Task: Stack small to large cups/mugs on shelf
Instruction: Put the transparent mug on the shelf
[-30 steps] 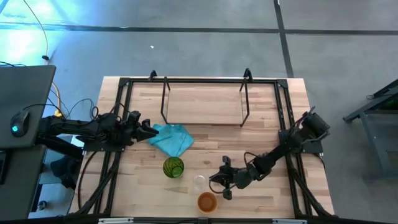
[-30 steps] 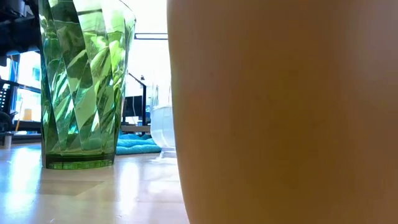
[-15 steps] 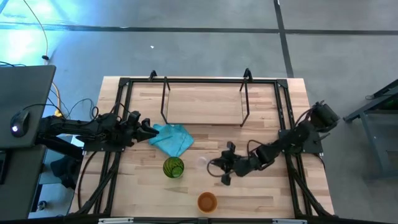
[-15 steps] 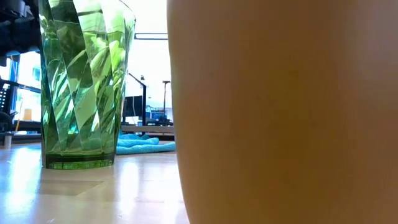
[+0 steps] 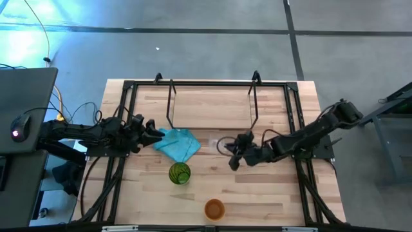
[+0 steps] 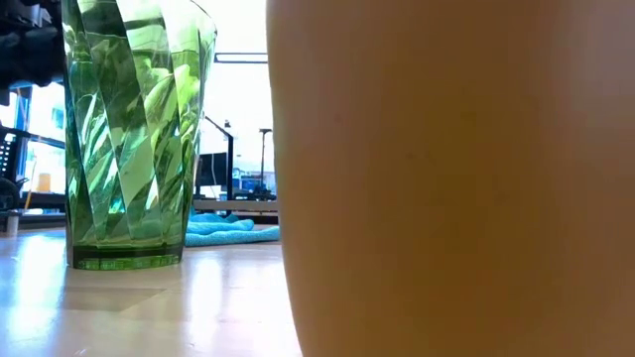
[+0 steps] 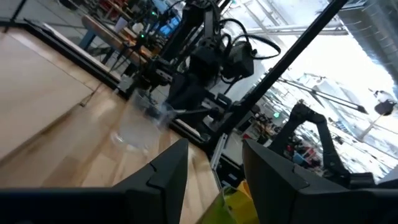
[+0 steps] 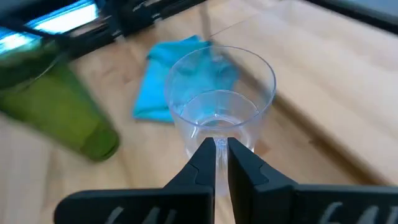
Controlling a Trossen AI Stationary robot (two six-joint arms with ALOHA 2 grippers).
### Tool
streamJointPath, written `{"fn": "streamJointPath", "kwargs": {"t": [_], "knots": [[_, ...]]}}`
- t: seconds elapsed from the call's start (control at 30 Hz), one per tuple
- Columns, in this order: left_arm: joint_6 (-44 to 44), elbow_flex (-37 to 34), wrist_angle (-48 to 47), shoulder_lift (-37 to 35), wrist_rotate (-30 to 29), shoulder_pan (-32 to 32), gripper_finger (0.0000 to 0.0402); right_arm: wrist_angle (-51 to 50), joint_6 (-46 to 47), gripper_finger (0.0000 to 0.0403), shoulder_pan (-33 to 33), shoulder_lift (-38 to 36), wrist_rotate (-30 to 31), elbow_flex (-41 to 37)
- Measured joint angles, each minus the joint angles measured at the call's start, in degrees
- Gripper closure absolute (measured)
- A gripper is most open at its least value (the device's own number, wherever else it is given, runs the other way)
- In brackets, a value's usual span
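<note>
From above, the right gripper reaches toward the middle of the table, just in front of the shelf, with the small clear cup barely visible at its tip. The right wrist view makes the grip plain: the two dark fingers are pressed close together on the near side of the clear cup, pinching its handle, and the cup hangs upright above the wood. Behind it in that view lie the teal cloth and the green cup.

The high view sets the green cup standing in front of the teal cloth, and the orange cup alone near the table's front edge, well apart from the shelf. The shelf's board carries nothing.

The low view shows only the orange cup filling most of the picture at close range, the green cup beside it and a strip of teal cloth beyond.

The left gripper rests at the cloth's left edge; its wrist view shows its fingers spread apart and holding nothing, with the clear cup and the right arm farther off.
</note>
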Motion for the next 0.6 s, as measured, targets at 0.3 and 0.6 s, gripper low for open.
{"fn": "streamJointPath", "kwargs": {"t": [0.3,0.6], "knots": [[2.42,0.0,0.1,0.0,-2.54,0.0,0.0259,-0.75,0.45,0.0402,-7.99,-1.41,2.06,0.0],[4.75,0.0,1.37,0.02,-5.05,0.0,0.0259,-0.71,1.42,0.0402,-14.07,-1.41,3.99,0.0]]}}
